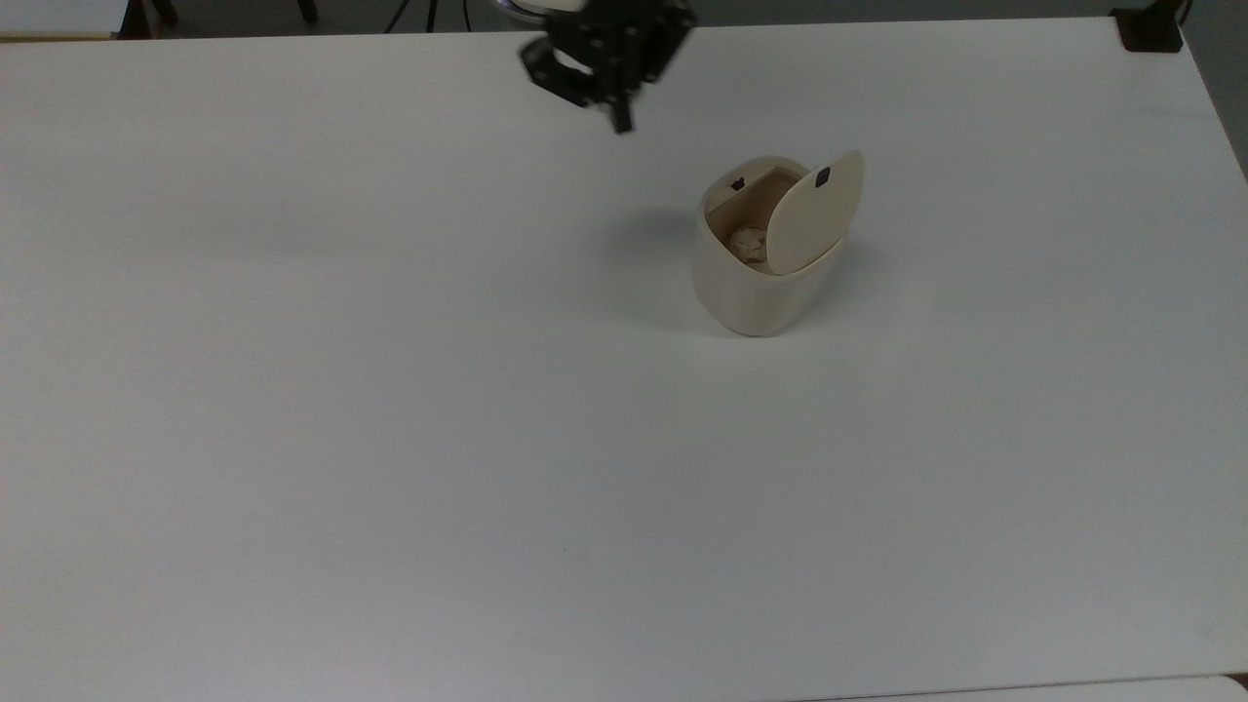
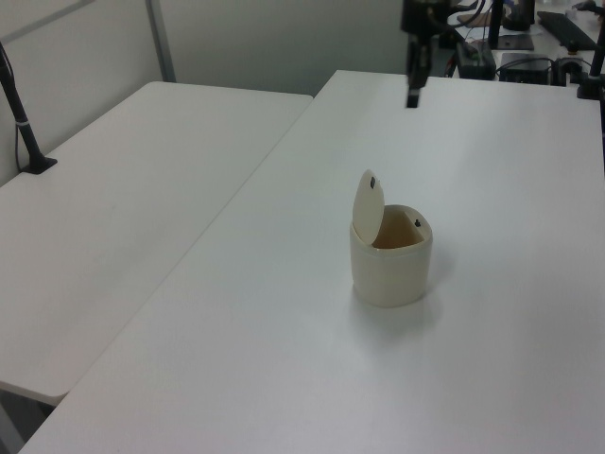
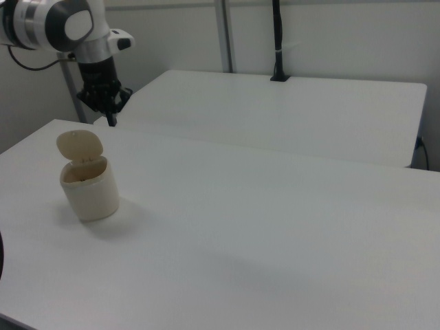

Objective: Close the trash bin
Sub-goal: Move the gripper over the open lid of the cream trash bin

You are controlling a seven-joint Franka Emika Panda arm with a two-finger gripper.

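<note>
Jaws pressed together, holding nothing — matte cream plastic trash bin point(image 1: 756, 283), rounded tub, flat lid point(image 1: 814, 213) raised.

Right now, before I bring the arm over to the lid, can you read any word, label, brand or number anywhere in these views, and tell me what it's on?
No readable text in any view.
The trash bin: plain cream wall, no print or label.
Its lid: stands open, bare except for a small black latch tab, which carries no marking.
The gripper: black, no legible lettering.
The table: plain white, no signs.
</note>
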